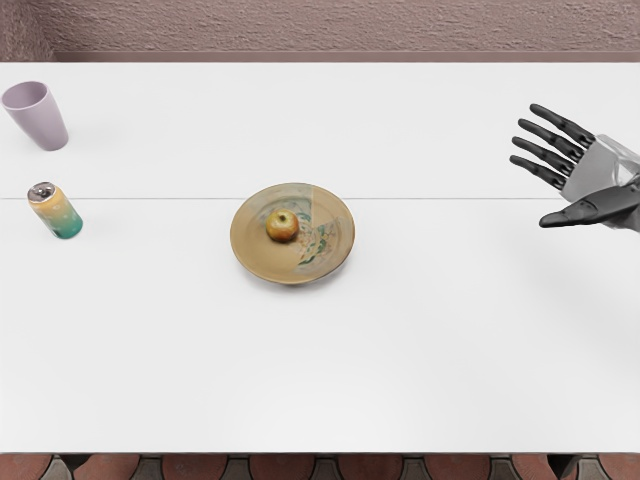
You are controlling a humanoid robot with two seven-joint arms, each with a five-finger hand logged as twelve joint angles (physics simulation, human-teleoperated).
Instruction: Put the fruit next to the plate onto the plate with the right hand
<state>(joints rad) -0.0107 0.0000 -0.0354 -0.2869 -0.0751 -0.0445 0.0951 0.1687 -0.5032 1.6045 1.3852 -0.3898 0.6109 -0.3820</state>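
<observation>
In the head view, the right hand (578, 172) hangs over the far right side of the white bench (420, 350), its arm coming in from the right edge. Its dark, jointed fingers (548, 128) are spread wide and point toward the middle of the bench, with the thumb stretched out below them. It is released and grasps nothing. The fruit (283, 225), a small round apple with yellow skin blushed red, sits well away from the hand on its finger side. It rests near the centre of the plate (252, 250) rather than beside it, so the placing looks done. The open hand standing well clear fits a release judged complete. The plate is a shallow round dish, tan and seemingly glazed, with a pale patterned patch on the side nearer the hand. Its low rim should keep a round fruit from rolling off. Much farther off, beyond the plate from the hand, a small drinks can (54, 210) stands upright on the bench, its shiny top showing above a yellow-and-teal body. Past it, toward the back corner, stands an upright lilac cup (37, 115), smooth and tapered. Both are well apart from the plate and look to play no part in the task. The bench surface is plain, matte and flat, crossed by a thin seam line. No left arm shows.
</observation>
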